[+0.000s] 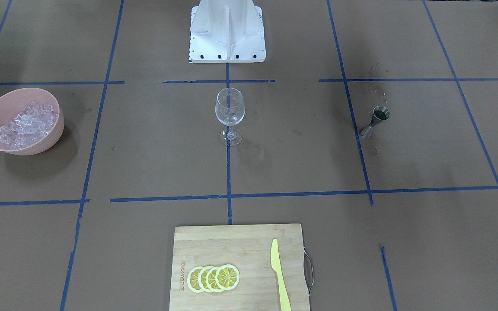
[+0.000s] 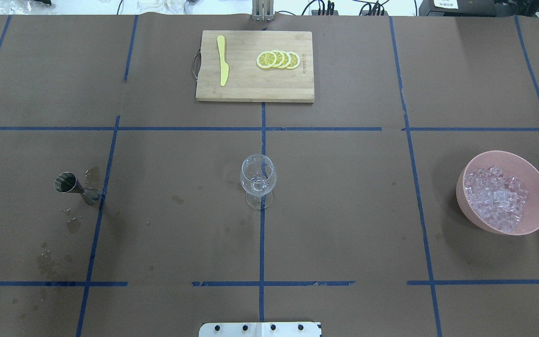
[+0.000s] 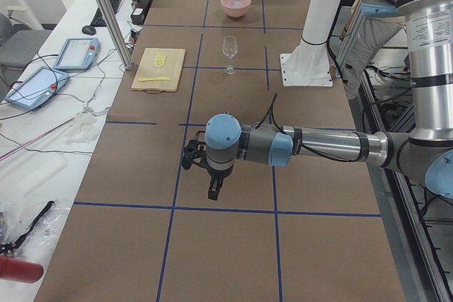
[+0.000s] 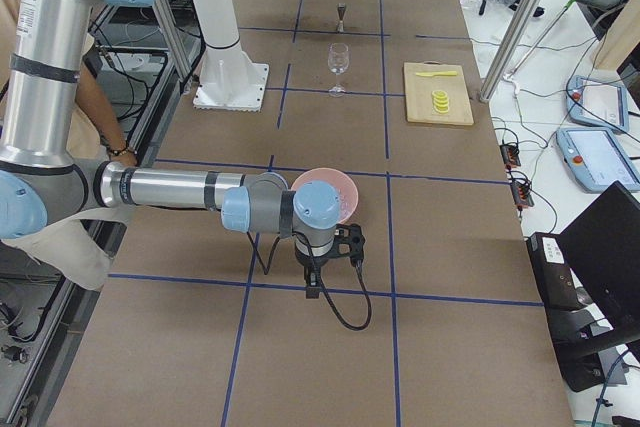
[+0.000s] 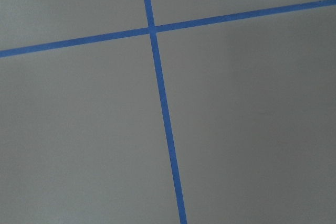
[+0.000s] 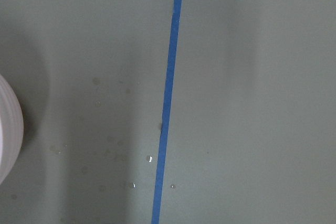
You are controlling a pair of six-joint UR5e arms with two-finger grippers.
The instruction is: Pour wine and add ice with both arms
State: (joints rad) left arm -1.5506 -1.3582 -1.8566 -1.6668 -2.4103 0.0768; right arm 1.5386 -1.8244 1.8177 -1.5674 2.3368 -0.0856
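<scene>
The wine [image 2: 65, 182] sits in its jigger [image 2: 82, 193], mid-left of the overhead view, ice [image 2: 496, 199] far right, glass [image 2: 258, 180] empty between. Pouring looks unstarted; the left gripper [image 3: 214, 189] must reach the jigger, and it's empty, though I can't tell whether it's open or closed.

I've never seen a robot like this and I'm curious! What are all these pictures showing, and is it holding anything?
This is a robot with two jointed metal arms: the left arm and the right arm. Two pictures look down on the table, one from behind the robot, one facing it. Two look from the table's ends, and two come from wrist cameras, seeing mostly brown table and blue tape. On the table stand a clear wine glass, a small metal jigger holding dark wine, and a pink bowl of ice. A wooden cutting board carries lemon slices and a yellow knife. The left gripper and the right gripper hang above the table, and nothing seems to be held.
</scene>
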